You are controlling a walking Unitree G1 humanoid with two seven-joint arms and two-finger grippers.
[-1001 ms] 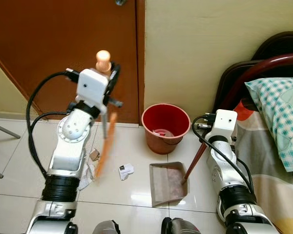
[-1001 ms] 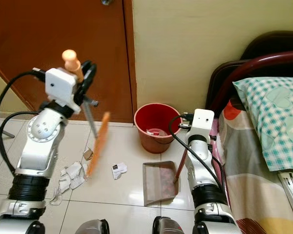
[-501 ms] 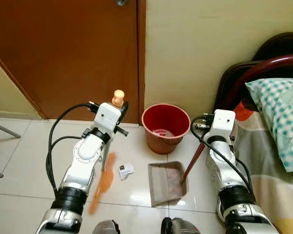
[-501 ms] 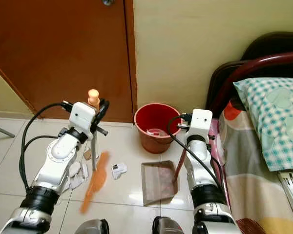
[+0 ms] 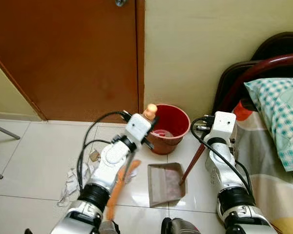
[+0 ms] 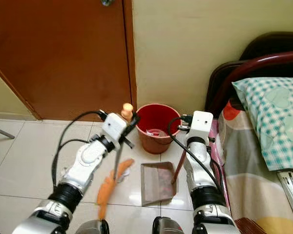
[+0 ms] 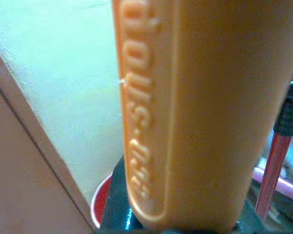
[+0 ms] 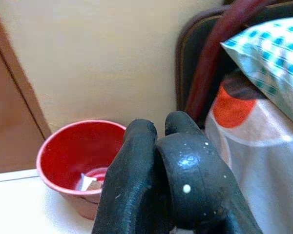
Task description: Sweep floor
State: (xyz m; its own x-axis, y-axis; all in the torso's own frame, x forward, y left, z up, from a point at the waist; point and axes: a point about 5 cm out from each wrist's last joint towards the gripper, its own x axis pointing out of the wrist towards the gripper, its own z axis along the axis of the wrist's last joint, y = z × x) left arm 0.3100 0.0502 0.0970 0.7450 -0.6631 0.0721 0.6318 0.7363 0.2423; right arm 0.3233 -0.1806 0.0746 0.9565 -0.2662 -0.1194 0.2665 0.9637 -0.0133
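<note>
The left claw (image 5: 145,123) is clamped on the orange broom handle (image 7: 185,112), whose knobbed top sits just in front of the red bucket (image 5: 166,127); the wrist view shows raised lettering along the handle. From that claw the broom slants down and back toward the robot, and its blurred orange head (image 5: 118,187) hangs over the tiled floor (image 5: 29,151) on the door side of the dustpan (image 5: 165,183). The dustpan lies flat on the floor directly in front of the bucket, with nothing in it. The right claw (image 8: 161,161) has its black fingers (image 8: 132,180) pressed together, clamped on the dustpan's red handle (image 5: 194,161), which rises from the pan's bed-side edge. Crumpled paper scraps (image 5: 71,178) lie on the floor well to the door side of the bucket. The bucket stands against the yellow wall (image 5: 210,44) beside the brown door (image 5: 68,53), with a scrap inside it. A checked pillow (image 5: 278,117) lies on the bed beyond the bucket's other side.
</note>
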